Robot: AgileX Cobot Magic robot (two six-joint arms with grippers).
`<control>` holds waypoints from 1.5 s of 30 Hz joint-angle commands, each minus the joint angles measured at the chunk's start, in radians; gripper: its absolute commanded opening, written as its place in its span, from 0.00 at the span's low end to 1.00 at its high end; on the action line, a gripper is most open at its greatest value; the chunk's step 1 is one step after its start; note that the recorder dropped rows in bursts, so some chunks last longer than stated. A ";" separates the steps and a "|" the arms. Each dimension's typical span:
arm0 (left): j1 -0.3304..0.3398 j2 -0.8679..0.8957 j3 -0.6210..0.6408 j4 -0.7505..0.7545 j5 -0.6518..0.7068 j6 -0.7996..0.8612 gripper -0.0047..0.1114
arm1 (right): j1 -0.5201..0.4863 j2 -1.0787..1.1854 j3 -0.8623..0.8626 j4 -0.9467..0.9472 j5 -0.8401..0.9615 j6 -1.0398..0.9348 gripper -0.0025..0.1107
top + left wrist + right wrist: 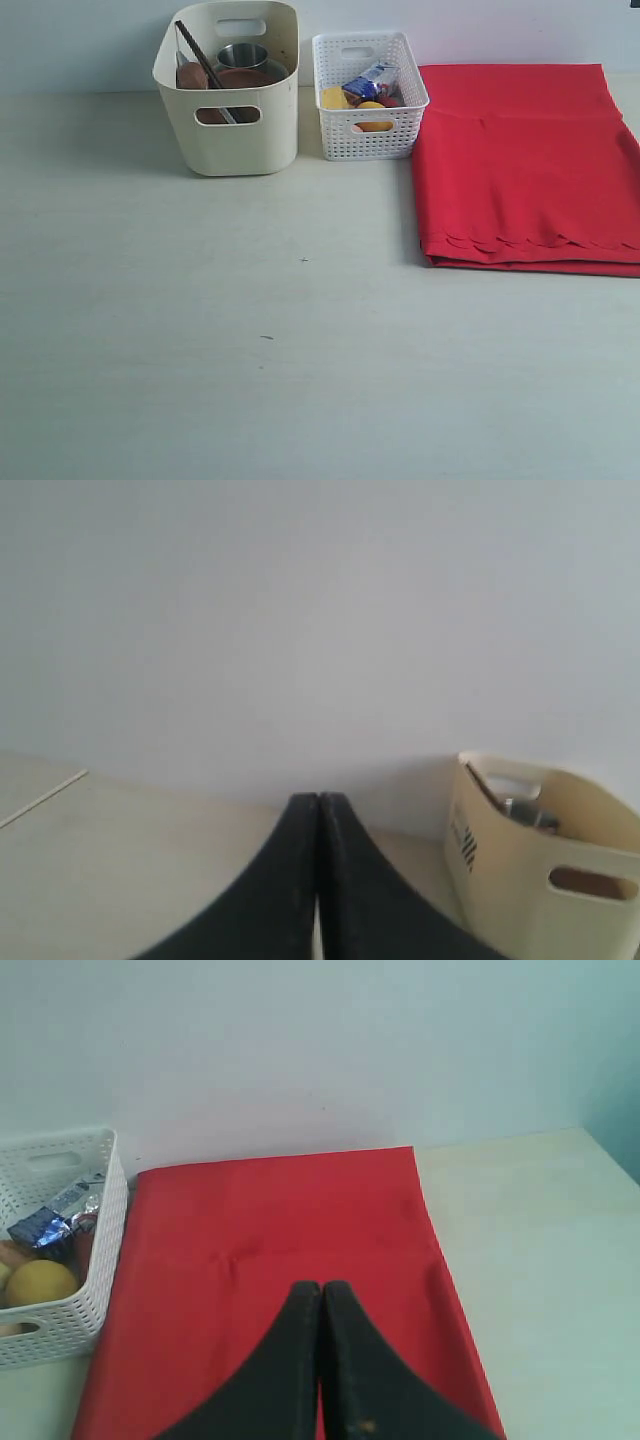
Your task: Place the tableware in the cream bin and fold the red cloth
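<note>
slanting chopsticks [198,55] in cream bin [235,145]

Honestly nothing here you can actually read. The closest thing is a little dark striped sticker [466,847], barcode-looking, on the end wall of the cream bin [520,880], but no digits or letters come through. The blue-and-silver packet [370,80] in the white basket [345,135] has some print on it, way too small and blurry to make out.
</note>
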 commanded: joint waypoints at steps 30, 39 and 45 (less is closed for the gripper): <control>-0.021 -0.082 0.003 -0.086 0.342 0.214 0.05 | 0.000 -0.008 0.005 -0.003 -0.008 -0.002 0.02; -0.021 -0.082 0.003 -0.086 0.343 0.214 0.05 | 0.000 -0.008 0.005 -0.003 -0.008 0.000 0.02; -0.021 -0.082 0.003 -0.086 0.343 0.214 0.05 | 0.000 -0.008 0.005 -0.003 -0.008 0.000 0.02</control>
